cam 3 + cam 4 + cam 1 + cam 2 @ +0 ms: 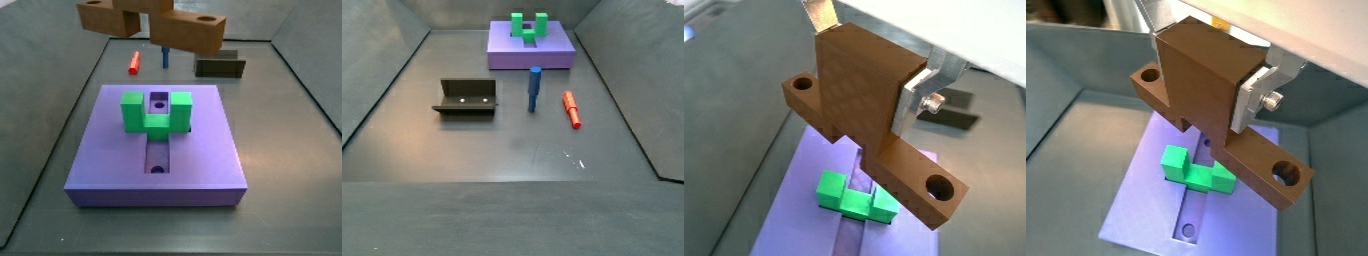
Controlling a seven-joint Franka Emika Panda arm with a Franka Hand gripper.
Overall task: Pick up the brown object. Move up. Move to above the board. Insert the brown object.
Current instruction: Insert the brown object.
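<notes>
a dark grey floor [516, 150] lies matte and unevenly lit, faintly scuffed, enclosed by low sloping grey walls [382, 80] on all sides, pale brightness beyond the rim.

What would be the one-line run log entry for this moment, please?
gripper: shut on brown object | position: raised above board | green U-shaped block: on board | insertion: not yet done

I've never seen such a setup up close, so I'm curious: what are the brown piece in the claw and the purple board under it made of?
The brown object, clamped in the gripper above the board, looks like matte printed plastic: faint ridged lines run across its face. That is a guess from texture. The board looks like smooth matte plastic, uniform lavender with crisp edges. The gripper's fingers look like bare metal, silvery and reflective.
</notes>
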